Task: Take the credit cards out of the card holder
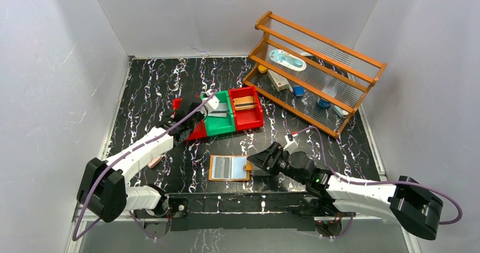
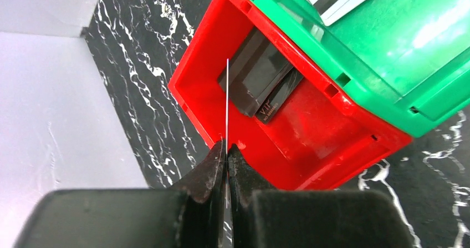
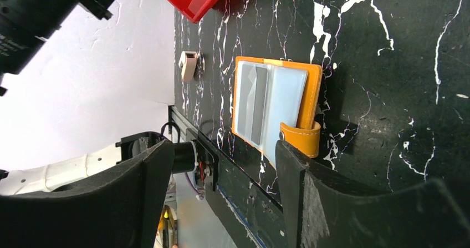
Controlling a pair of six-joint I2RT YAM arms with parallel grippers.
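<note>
Progress overhead: card holder (image 1: 229,168) lying open at six o'clock, left gripper (image 1: 210,103) over the bins (image 1: 249,120) at twelve. Left wrist: clamped on one credit card (image 2: 227,101), edge-on above the red bin (image 2: 310,148), face unreadable. Right wrist: right gripper (image 3: 224,148) spread wide by the snap tab (image 3: 302,138); apparently another card (image 3: 259,109) pocketed, count unclear.
</note>
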